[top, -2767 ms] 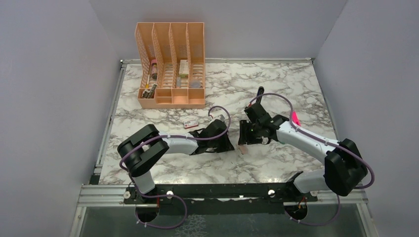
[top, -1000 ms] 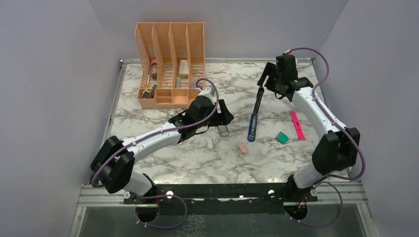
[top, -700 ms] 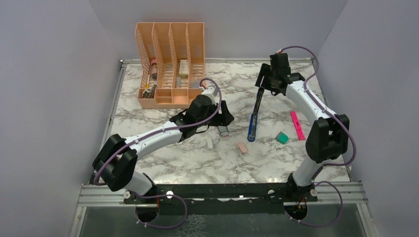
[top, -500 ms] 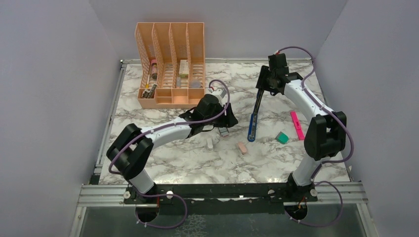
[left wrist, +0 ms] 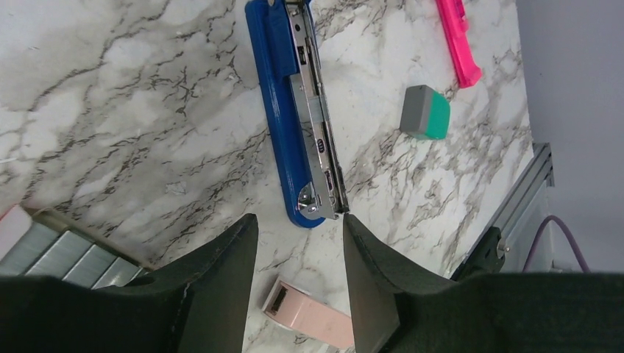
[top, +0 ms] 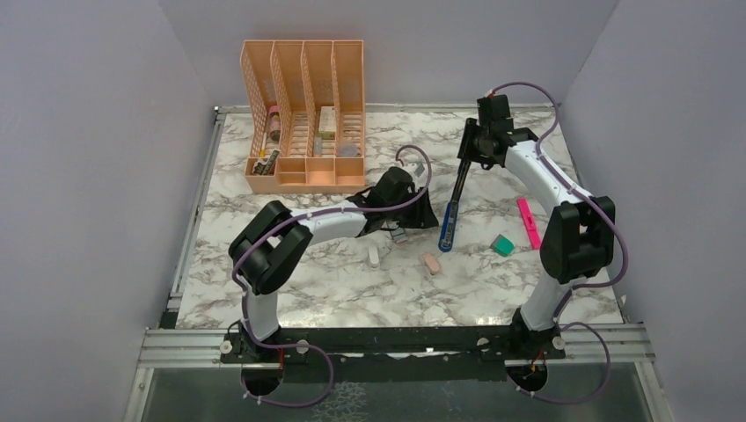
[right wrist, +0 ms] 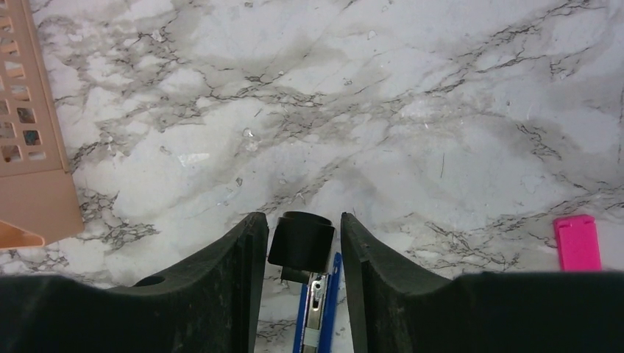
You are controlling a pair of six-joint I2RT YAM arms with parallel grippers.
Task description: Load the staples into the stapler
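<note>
Stapler [top: 450,224] lies opened on the marble table [right wrist: 412,88], its blue base and bare metal channel flat and its black top arm raised. Right gripper [right wrist: 297,219] has its jaws closed narrowly on the end of that black arm, with the base stretching away beneath them. The long axis runs from the right jaws towards the left gripper [left wrist: 296,220], and the rounded front end points into the gap between the left jaws, just beyond their tips. Left jaws stand moderately apart, holding nothing. Staples [left wrist: 62,250], grey strips in an opened box, lie just outside one left finger. Pink eraser [left wrist: 309,312] shows between the left fingers; teal block [left wrist: 425,112] and pink highlighter [left wrist: 458,40] lie out past the other finger
</note>
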